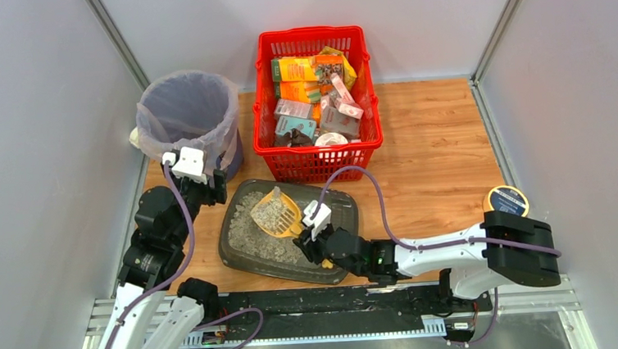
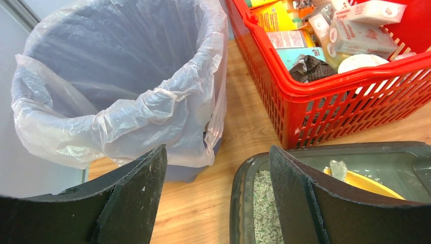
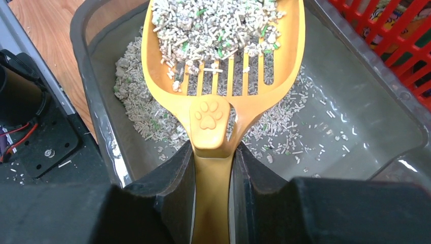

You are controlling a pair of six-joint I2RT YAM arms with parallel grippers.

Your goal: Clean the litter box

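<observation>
Right gripper (image 3: pixel 212 152): narrow, its two black fingers (image 3: pixel 167 178) pinching the handle of the yellow scoop (image 3: pixel 211 117) just below the paw-print tab; I am reading this as a firm hold. Scoop: the slotted blade is sitting above the litter box (image 1: pixel 343 213), carrying a heap of pale pellets (image 3: pixel 218 25) flecked with green, and in the overhead view a greyish lump (image 1: pixel 276 196) is riding at its far end. Left gripper (image 2: pixel 217 152): standing wide, holding nothing, hanging over the table (image 1: pixel 428 158) between the bin (image 1: pixel 154 128) and the box's far left corner. Litter box: lying on the table directly in front of the arm bases, just left of centre, its long side running left to right and slightly skewed. Its far rim is lying just beside the front wall of the basket (image 1: pixel 310 35); whether they are touching I cannot tell. Litter (image 3: pixel 137 112): lying mostly in the left half of the box, thinning to scattered pellets over bare floor on the right. Bin: round, lined with a clear bag, standing at the far left next to the basket. Basket: red mesh, standing at the far middle of the table, holding assorted cartons and packets (image 1: pixel 308 92). Right arm: reaching in from the right side, lying low along the near edge, its wrist over the box's near rim.
</observation>
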